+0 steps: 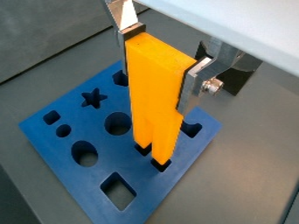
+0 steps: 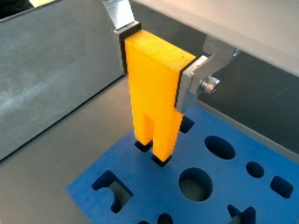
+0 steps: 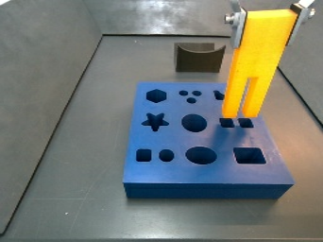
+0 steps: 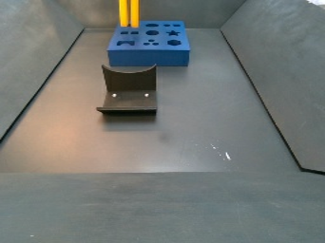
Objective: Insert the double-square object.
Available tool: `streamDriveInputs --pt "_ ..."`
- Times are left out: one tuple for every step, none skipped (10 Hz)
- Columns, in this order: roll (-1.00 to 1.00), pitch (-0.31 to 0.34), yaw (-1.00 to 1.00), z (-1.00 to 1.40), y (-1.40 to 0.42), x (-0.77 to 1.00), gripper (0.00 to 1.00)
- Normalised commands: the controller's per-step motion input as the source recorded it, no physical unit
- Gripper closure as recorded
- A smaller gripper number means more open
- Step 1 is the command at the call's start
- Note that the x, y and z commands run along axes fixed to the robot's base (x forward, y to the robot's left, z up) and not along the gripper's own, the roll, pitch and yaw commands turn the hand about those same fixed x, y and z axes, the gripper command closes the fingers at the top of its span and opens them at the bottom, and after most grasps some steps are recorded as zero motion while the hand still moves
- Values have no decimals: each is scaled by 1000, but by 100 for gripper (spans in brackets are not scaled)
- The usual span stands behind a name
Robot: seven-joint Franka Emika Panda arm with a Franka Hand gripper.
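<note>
The double-square object (image 1: pixel 155 92) is a tall yellow-orange block and stands upright with its two prongs pointing down. My gripper (image 1: pixel 162 54) is shut on its solid upper end, one silver finger on each side, as both wrist views show (image 2: pixel 158 57). The prong tips hover just above two adjacent square holes near an edge of the blue board (image 1: pixel 111 162). In a side view the object (image 3: pixel 259 61) hangs from the gripper (image 3: pixel 267 11) over the board's (image 3: pixel 202 186) far right holes.
The blue board (image 2: pixel 152 175) has several other shaped holes, among them a star, circles and a square. The dark fixture (image 3: pixel 195 57) with a curved notch stands on the floor beyond the board, and shows nearer in a side view (image 4: pixel 127 90). Grey walls enclose the floor.
</note>
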Motion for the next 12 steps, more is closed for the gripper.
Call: streamDriveInputs --pt "140 49 80 -123 0 649 100" --pt "130 0 129 -169 0 480 100" --pt "157 0 237 -217 0 503 100" --pt "163 27 220 -149 0 303 100" --pt "149 47 83 -83 -163 129 100" --pt "153 83 40 -11 -223 143 100" --pt "151 91 0 0 -249 114 100" --pt "166 90 0 -51 -54 6 100" --pt "103 90 -20 0 0 0 100" --pt "87 94 -17 0 0 0 100" --pt "76 87 -6 0 0 0 100" --pt "73 61 -3 -6 0 0 100"
